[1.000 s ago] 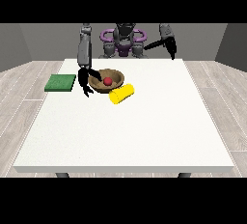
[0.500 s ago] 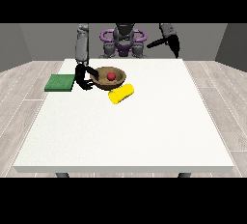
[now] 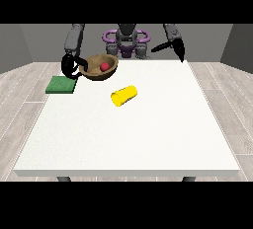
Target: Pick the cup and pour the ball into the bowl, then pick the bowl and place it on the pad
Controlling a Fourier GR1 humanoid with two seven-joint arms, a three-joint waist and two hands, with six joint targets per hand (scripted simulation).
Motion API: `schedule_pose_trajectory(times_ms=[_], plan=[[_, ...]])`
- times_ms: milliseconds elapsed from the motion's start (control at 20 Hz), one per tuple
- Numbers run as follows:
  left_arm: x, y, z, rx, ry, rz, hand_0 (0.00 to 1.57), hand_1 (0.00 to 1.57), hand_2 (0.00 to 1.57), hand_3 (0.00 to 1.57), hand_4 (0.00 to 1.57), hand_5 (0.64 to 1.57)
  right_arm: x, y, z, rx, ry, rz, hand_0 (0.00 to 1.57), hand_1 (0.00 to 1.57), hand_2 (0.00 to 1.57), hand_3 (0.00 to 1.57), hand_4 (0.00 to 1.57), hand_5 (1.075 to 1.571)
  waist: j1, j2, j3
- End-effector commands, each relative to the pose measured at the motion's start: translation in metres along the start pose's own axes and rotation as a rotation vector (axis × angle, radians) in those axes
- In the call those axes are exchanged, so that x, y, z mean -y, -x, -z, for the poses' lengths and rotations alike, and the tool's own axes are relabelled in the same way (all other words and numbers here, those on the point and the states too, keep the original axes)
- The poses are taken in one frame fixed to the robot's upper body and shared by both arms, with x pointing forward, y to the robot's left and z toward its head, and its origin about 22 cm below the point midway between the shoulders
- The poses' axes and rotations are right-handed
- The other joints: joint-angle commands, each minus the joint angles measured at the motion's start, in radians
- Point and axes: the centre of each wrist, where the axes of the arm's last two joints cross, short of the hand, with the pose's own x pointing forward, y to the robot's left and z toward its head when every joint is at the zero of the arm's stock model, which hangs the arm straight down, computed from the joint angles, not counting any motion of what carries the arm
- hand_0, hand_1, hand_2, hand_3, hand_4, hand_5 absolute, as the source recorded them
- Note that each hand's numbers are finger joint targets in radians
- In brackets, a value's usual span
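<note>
**Bowl lifted beside the pad**

The hand at the view's left (image 3: 70,66) grips the rim of the brown bowl (image 3: 95,69), red ball (image 3: 105,66) inside, tilted above the worktop (image 3: 128,134) just right of the green pad (image 3: 61,84). The yellow cup (image 3: 124,95) lies on its side nearer. The hand at the view's right (image 3: 170,47) hangs raised, fingers straight.

bowl (image 3: 99,68) brown, maybe wooden | ball (image 3: 105,66) red | cup (image 3: 124,95) yellow | pad (image 3: 61,85) green

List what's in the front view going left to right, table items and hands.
Green pad → hand at the view's left, curled on the bowl's rim → bowl with red ball → yellow cup lying on its side → hand at the view's right.
</note>
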Motion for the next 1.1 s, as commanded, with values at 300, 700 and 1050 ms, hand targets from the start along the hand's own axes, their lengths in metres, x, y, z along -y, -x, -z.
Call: schedule_pose_trajectory(times_ms=[300, 700, 1050], plan=[[0.013, 0.006, -0.012, 0.085, -0.046, 0.016, 0.00, 0.00, 0.00, 0.00, 0.00, 1.566, 0.085, -0.025, -0.010, 0.070, 0.000, 0.113, 1.57, 1.57, 1.57, 1.57, 1.07, 1.563, -0.030, 0.100, 0.0009], [0.025, -0.024, 0.001, 0.228, -0.035, 0.029, 0.00, 0.00, 0.00, 0.00, 0.00, 1.565, 0.157, -0.043, -0.029, 0.166, 0.053, 0.206, 1.57, 1.57, 1.57, 1.44, 1.02, 1.562, 0.013, 0.224, 0.0022], [0.022, -0.064, 0.006, 0.361, -0.109, 0.042, 0.00, 0.00, 0.00, 0.00, 0.00, 1.563, 0.203, -0.045, -0.051, 0.347, 0.099, 0.104, 1.57, 1.57, 1.57, 0.35, 1.02, 1.569, 0.006, 0.366, 0.0031]])
